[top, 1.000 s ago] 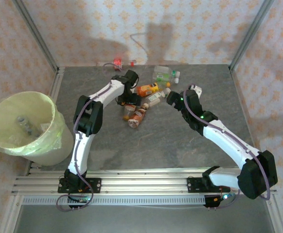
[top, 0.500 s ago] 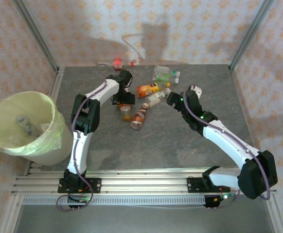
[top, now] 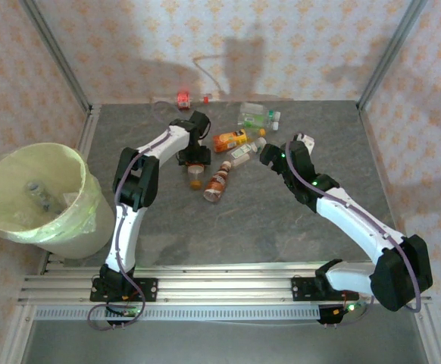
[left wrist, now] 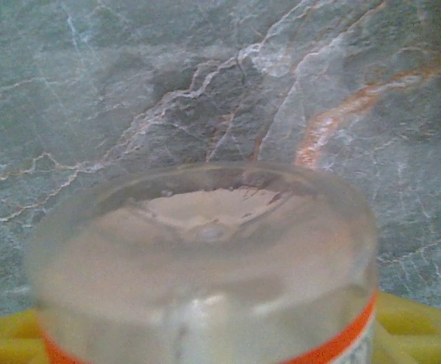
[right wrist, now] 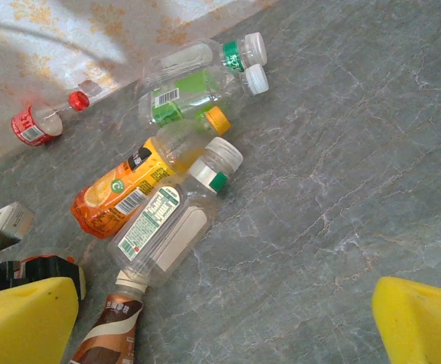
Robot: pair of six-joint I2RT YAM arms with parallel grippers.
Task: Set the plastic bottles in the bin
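1. Since 1 s ago the left gripper (top: 195, 167) had shifted slightly left and was closing on one orange-labelled bottle (left wrist: 205, 265). The brown-labelled bottle (top: 217, 182) lay just right of it, its cap against the base of a clear bottle. Right arm showed no visible change.
2. Nearest, at the left beside the bench (top: 281, 227) edge: the bin (top: 84, 216), upright, with one clear bottle (top: 42, 196) lying inside.
3. Left gripper was closing on the orange-labelled bottle. The wrist view had the clear base up close, with a yellow finger (left wrist: 421, 330) against each side. Could not tell whether the bottle was off the bench.
4. Right gripper (right wrist: 220, 326) had its yellow fingers spread wide with nothing between them, over bare bench just right of the bottle group.
5. Just past that, a white-capped bottle (right wrist: 167, 227) with a green-and-white label lay on its side, touching the orange juice bottle (right wrist: 126, 189).
6. Further back, a green-labelled bottle (right wrist: 179, 98) and a green-banded bottle (right wrist: 205, 54) lay side by side, caps pointing right.
7. Farthest: the red cola-labelled bottle (right wrist: 32, 125), on its side at the foot of the back wall, apart from the rest.
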